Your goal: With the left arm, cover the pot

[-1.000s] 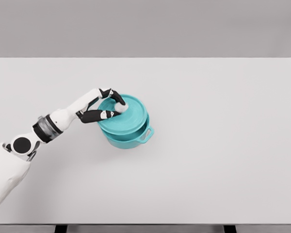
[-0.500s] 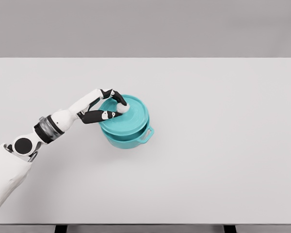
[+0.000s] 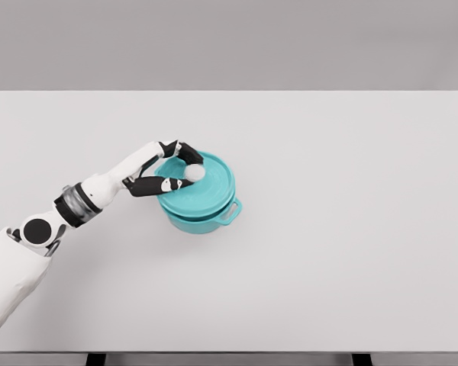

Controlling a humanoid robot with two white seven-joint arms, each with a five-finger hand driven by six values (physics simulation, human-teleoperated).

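Teal lid now nearly level over teal pot, both near the middle of the white table, lid's rim still looking a touch proud of the pot's rim on the near side, though hard to say for certain from the head view. Left hand clasped round the white knob, dark fingers curling over it from behind and thumb pressing from the front. Right arm nowhere in the picture. Probably at the seating step: lid above the mouth, not plainly settled. To finish well: keep the pinch on the knob firm but not twisting; bring the lid down straight, holding it flat so that no edge catches the rim first; centre it by the gap seen round the pot's edge and by the side handle showing at the right; let the weight go onto the pot before loosening anything. Then spread fingers and thumb apart together and lift clear upward, not sideways, lest the knob be dragged and the lid slid off centre or the light pot nudged along the smooth table.
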